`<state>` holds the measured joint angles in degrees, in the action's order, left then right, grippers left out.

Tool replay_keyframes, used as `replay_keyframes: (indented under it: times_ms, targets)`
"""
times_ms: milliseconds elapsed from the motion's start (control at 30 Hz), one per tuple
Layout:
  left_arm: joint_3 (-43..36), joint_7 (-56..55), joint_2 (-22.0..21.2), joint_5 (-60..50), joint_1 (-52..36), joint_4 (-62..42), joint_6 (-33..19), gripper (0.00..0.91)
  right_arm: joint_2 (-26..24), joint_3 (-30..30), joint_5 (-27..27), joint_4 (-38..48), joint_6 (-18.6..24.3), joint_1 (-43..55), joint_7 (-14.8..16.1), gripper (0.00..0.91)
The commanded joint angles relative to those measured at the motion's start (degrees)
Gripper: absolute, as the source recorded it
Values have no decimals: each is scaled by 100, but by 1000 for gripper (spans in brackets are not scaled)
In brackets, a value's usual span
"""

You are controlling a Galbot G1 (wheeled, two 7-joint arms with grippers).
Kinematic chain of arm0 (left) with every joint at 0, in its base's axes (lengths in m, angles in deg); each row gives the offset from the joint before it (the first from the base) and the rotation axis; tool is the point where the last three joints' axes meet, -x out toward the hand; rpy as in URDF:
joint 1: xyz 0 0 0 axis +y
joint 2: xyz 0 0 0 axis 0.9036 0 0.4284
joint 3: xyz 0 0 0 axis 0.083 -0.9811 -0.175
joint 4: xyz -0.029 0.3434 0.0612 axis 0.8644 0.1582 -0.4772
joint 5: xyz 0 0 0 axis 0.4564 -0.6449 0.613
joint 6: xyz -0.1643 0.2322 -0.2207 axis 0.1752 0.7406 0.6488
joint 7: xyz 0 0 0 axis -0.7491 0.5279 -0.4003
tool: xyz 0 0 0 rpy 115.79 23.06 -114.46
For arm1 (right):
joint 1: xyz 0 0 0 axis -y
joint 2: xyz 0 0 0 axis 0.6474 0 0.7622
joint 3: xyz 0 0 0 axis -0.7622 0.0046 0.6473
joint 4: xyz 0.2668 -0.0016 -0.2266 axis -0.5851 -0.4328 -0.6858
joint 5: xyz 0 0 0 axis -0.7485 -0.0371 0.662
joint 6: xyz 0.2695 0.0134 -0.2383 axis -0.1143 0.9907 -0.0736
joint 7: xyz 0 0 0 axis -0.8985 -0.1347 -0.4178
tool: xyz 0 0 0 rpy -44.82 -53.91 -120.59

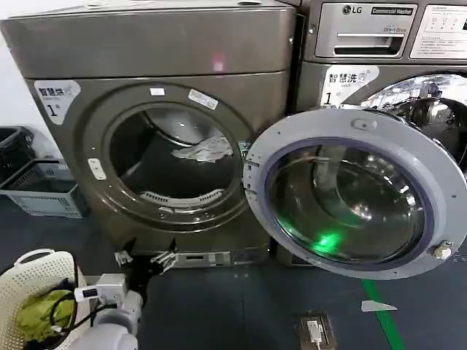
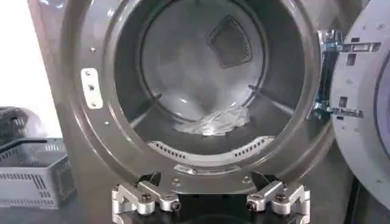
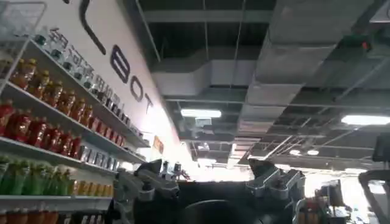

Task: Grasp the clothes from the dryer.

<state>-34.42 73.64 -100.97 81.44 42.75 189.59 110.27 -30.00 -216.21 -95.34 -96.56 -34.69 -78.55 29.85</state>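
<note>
A white sticker (image 1: pixel 55 98) with Chinese characters and a large "1" is seen at the upper left of the front of the dryer (image 1: pixel 153 51). On the neighbouring machine (image 1: pixel 379 44) to the right, "LG" and "Commercial Washer" are printed on the light control panel (image 1: pixel 368 29), with "Direct Drive" in smaller letters below. A second white sticker (image 1: pixel 349 82) beneath that panel also carries Chinese characters and a "1". In the right wrist view, large dark letters reading "BOT" (image 3: pixel 125 76) are painted on a white wall above shelves of bottles.
</note>
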Motion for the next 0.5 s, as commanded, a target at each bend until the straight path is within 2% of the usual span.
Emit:
replay_keyframes:
  times_ms: [33,500]
  targets:
    - [-4,-1,2,-3,14,19,281,907,-17,-30,-108,5,37,-18,-203,907]
    - [11,-17,-6,20,34,11,281,907,1,-16,-161,25,46,-20,-249,907]
